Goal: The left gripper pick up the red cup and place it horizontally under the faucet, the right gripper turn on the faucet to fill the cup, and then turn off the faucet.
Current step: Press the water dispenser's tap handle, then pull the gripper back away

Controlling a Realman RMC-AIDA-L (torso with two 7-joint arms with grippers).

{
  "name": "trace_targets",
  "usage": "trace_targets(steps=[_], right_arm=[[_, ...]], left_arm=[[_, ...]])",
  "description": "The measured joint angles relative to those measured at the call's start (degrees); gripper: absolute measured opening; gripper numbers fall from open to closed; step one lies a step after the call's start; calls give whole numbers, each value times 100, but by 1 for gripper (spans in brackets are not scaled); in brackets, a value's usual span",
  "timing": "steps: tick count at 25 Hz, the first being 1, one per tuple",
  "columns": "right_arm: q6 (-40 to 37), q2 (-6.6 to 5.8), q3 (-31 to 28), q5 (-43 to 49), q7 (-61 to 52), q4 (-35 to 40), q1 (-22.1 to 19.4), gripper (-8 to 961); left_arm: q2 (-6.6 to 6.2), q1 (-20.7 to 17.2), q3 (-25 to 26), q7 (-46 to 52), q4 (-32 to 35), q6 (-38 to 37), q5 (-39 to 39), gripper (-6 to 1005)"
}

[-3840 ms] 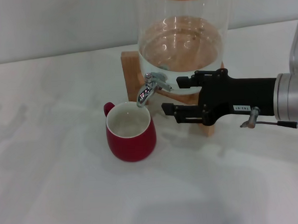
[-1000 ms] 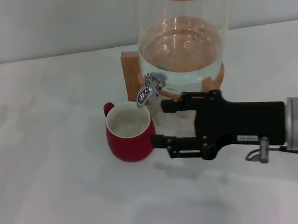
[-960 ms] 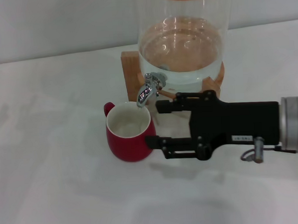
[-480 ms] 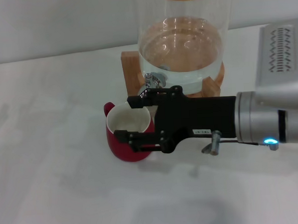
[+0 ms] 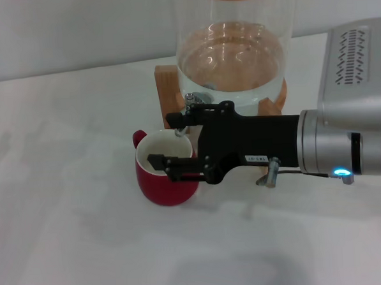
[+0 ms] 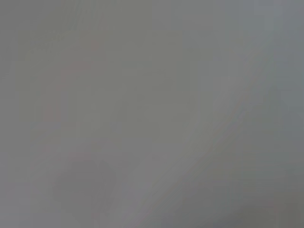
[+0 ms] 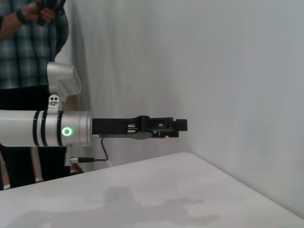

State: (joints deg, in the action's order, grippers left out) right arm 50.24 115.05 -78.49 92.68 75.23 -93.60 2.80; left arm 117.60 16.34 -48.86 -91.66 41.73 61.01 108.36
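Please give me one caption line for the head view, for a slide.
Open right gripper reaches the faucet above the red cup.

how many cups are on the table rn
1. The red cup stands upright on the table in front of the glass jar, under the faucet. The right gripper reaches over its rim. Nothing suggests another cup, though the arm hides some table.

Even soft light throughout; left wrist view wholly blurred grey.
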Motion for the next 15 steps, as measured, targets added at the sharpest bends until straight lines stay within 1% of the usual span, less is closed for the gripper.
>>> trace_targets(steps=[6, 15], right_arm=[[-6, -8, -121, 5, 10, 8, -28, 719], [162, -9, -101, 94, -13, 15, -34, 719]], left_arm=[[0, 1, -6, 9, -9, 11, -15, 865], [0, 10, 0, 22, -1, 6, -17, 864]])
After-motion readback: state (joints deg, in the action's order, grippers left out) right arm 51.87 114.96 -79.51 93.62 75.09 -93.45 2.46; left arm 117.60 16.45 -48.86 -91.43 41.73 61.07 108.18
